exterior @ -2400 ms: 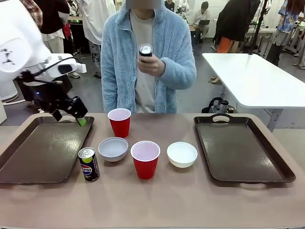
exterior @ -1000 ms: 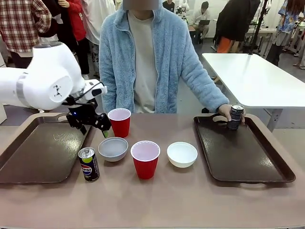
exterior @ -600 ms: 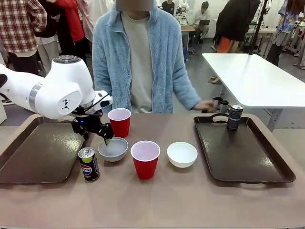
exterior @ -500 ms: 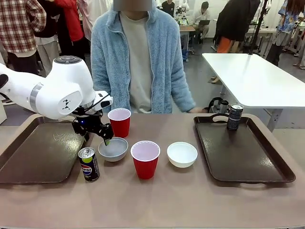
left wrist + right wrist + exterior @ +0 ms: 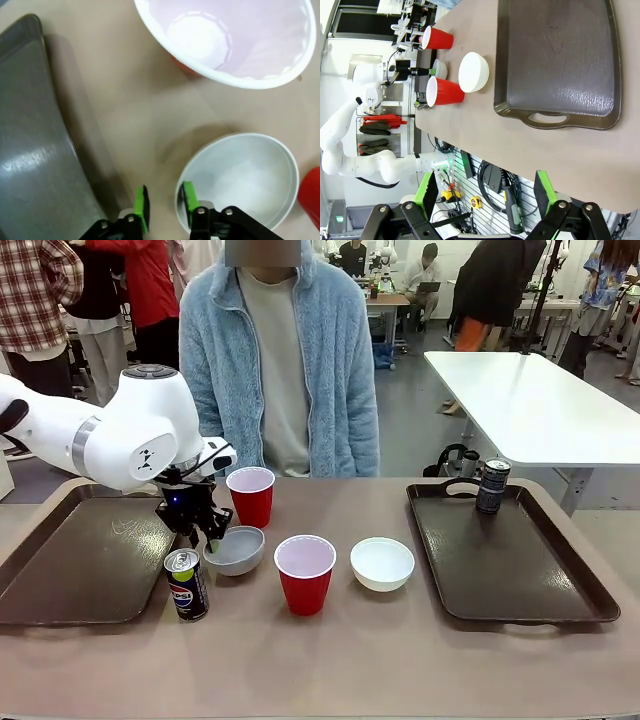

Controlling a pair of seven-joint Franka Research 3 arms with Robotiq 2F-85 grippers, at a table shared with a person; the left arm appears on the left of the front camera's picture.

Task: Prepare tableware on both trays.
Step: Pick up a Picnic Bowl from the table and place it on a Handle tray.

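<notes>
In the front view, the left pincer (image 5: 207,536) is still closing on the rim of the grey bowl (image 5: 238,550). It is closing on the side next to the left tray (image 5: 80,560). The bowl is between the far red cup (image 5: 251,496) and the Pepsi can (image 5: 187,585). The near red cup (image 5: 304,574) and the white bowl (image 5: 382,563) stand in the middle of the table (image 5: 330,660). The dark can (image 5: 490,486) stands at the far end of the right tray (image 5: 520,570). A person (image 5: 280,360) in a fluffy blue jacket stands behind the table.

In the left wrist view, one green pad is inside the grey bowl and the other is outside, with the rim between them. The far red cup is just past the bowl.

In the right wrist view, the right pincer (image 5: 485,185) has its fingers far apart and holds nothing. It hangs off the table's edge, near the right tray's handle.
</notes>
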